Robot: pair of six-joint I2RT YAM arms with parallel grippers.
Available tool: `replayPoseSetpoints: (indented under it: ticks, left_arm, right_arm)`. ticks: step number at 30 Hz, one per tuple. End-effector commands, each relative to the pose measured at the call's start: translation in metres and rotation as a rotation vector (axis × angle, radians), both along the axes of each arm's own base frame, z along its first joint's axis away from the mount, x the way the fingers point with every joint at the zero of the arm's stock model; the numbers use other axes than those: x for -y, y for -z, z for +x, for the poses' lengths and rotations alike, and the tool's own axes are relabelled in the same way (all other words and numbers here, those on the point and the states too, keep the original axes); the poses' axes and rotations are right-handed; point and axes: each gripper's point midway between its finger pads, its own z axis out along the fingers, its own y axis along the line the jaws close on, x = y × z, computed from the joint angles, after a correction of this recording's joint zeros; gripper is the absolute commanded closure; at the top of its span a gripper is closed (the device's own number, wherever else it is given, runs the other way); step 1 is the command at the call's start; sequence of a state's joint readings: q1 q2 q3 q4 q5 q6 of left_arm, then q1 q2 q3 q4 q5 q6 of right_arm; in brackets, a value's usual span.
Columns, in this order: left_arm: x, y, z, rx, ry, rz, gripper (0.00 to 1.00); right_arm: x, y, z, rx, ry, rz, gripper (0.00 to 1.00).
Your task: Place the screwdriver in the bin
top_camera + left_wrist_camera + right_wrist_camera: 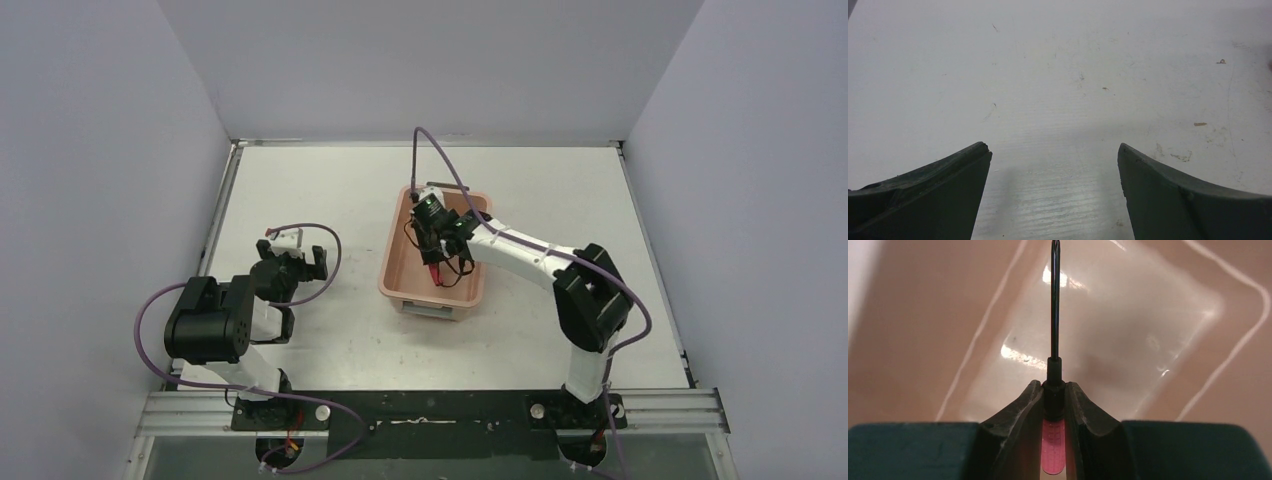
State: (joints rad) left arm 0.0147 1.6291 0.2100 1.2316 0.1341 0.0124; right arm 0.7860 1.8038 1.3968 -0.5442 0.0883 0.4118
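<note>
Right fingers [1015,432] clamp the screwdriver [1054,320] by its handle over the bin [918,340]; left fingers [933,195] stand apart above the surface [1058,75].

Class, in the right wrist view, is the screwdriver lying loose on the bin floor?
No: the right gripper clamps the screwdriver over the bin floor.

Right gripper [1053,387], clamped on small red-handled screwdriver [1053,445], occupies the middle of the salmon-pink rectangular plastic bin [392,262]; bin walls box it in. Open white tabletop [1058,75] ahead of left gripper [1054,150], jaws spread.
</note>
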Motion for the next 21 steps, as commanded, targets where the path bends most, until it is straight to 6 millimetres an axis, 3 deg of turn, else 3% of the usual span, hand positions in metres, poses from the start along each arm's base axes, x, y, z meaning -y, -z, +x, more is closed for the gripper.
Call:
replayPoseSetpoints:
  ticks: [1,7,9,11,13,18,21]
  left_arm:
    - [0.0,-0.021,0.009,0.075,-0.001,0.005,0.03]
    - [0.0,-0.02,0.009,0.075,-0.001,0.006,0.03]
    - [0.0,-0.02,0.009,0.074,-0.001,0.005,0.03]
    - [0.0,-0.02,0.009,0.074,-0.002,0.004,0.03]
    - [0.0,-0.021,0.009,0.076,-0.001,0.005,0.03]
    - [0.0,-0.02,0.009,0.074,-0.001,0.005,0.03]
    - [0.0,-0.02,0.009,0.074,-0.001,0.005,0.03]
  right_arm:
    - [0.001,0.037,0.006,-0.054,0.074,-0.018,1.0]
    - [0.014,0.068,0.005,-0.107,0.143,-0.067,0.97]
    - [0.015,0.07,0.005,-0.111,0.151,-0.064,0.85]
    - [0.016,0.067,0.006,-0.109,0.158,-0.061,0.58]
    - [0.015,0.058,0.008,-0.096,0.16,-0.055,0.4]
    - [0.02,0.013,0.022,0.001,0.169,-0.063,0.26]
    - [0.024,-0.024,0.03,0.078,0.165,-0.057,0.09]
